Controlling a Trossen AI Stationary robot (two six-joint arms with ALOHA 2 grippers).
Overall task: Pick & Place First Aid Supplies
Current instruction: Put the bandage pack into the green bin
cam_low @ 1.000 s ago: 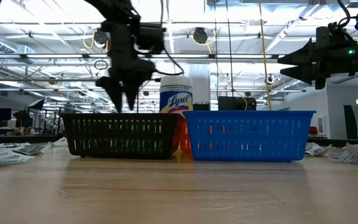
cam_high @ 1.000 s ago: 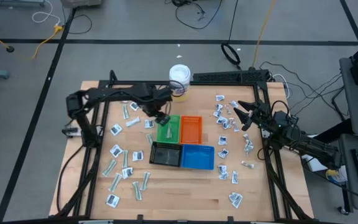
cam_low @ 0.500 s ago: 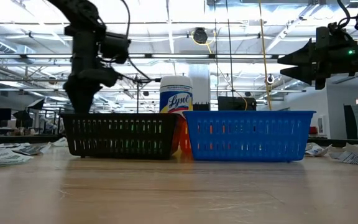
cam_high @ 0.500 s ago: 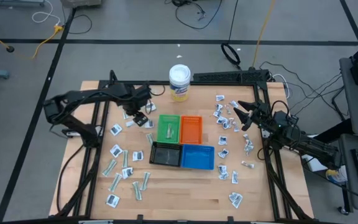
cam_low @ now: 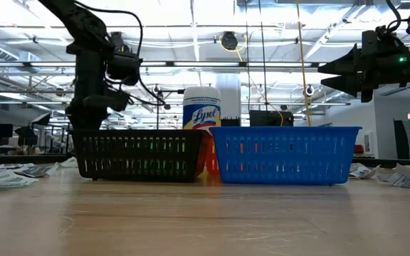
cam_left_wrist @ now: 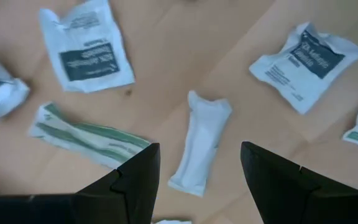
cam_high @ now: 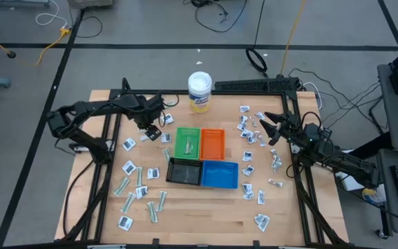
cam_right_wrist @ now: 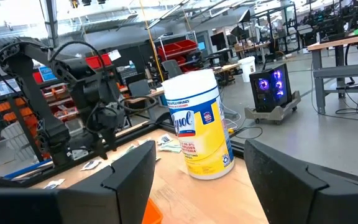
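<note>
Left of the green tray (cam_high: pixel 187 143), my left gripper (cam_left_wrist: pixel 199 163) hangs over a pale strip (cam_left_wrist: pixel 201 142), fingers apart and empty, packets (cam_left_wrist: pixel 86 46) scattered around. My right gripper (cam_high: pixel 266 128) waits open, holding nothing, above the right-side packets (cam_high: pixel 248 137)

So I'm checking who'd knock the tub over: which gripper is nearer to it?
Left. The left gripper hangs over the packets just left of the tub; the right gripper waits farther off, on the tub's other side.

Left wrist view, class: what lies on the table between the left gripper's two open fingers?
A slim white wrapped strip lies on the bare wood between the left gripper's fingers, not yet held.
</note>
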